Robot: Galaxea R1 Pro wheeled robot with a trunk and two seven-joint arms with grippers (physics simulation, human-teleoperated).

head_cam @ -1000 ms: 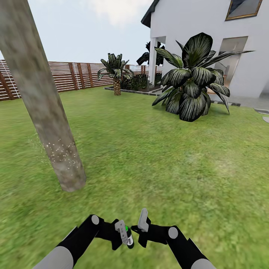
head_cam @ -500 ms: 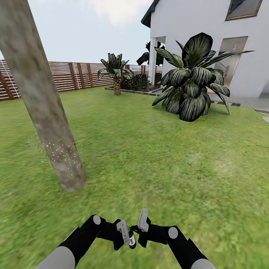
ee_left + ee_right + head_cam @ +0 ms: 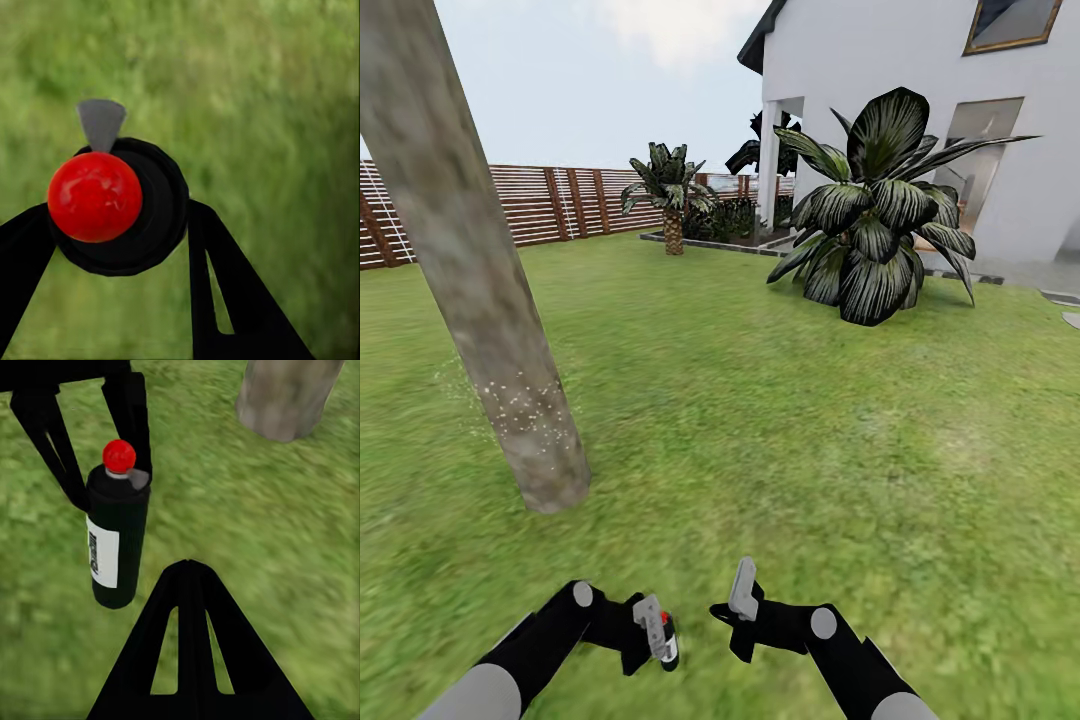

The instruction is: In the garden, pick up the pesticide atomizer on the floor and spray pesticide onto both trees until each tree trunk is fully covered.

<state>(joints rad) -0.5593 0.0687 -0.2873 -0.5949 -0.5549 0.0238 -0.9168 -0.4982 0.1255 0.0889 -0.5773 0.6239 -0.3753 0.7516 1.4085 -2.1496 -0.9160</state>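
Note:
The pesticide atomizer, a small dark bottle with a red top and a pale trigger, hangs low over the lawn. My left gripper is shut on it, one black finger on each side of its body. My right gripper is a short way to its right, shut and holding nothing. One thick mottled tree trunk leans up at the left, ahead of both grippers, with pale specks on its lower part; its base is close by. The second tree is out of view.
Green lawn stretches ahead to a slatted reddish-brown fence. A large dark-leafed plant stands right of centre before a white house. A small palm grows far back. Grey paving shows at the right edge.
My left arm has swung left and slightly down with the atomizer, away from the right gripper. The right arm, the trunk and the view have not shifted.

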